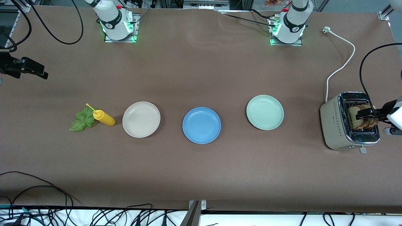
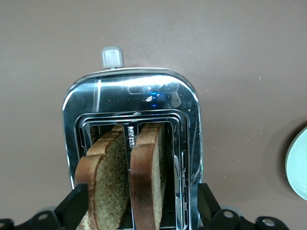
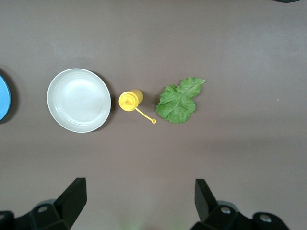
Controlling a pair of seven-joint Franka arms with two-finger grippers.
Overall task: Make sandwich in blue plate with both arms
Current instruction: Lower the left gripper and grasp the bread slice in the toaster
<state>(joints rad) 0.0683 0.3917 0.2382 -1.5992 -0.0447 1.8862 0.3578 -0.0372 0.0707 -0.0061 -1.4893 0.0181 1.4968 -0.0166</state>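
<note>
Brown matte table [image 1: 201,175] under even, soft light. Black cables [image 1: 37,188] trail along its near edge; metal framing [image 1: 194,213] stands there.

Glossy chrome-topped toaster [image 2: 144,96]; blue plate [image 1: 201,125] matt, probably plastic.

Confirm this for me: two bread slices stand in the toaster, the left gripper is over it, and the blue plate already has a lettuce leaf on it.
Not quite. The blue plate has nothing on it; the front view shows the lettuce leaf lying on the table beside the yellow bottle. The rest holds: two bread slices stand in the toaster, with the left gripper over it, open.
</note>
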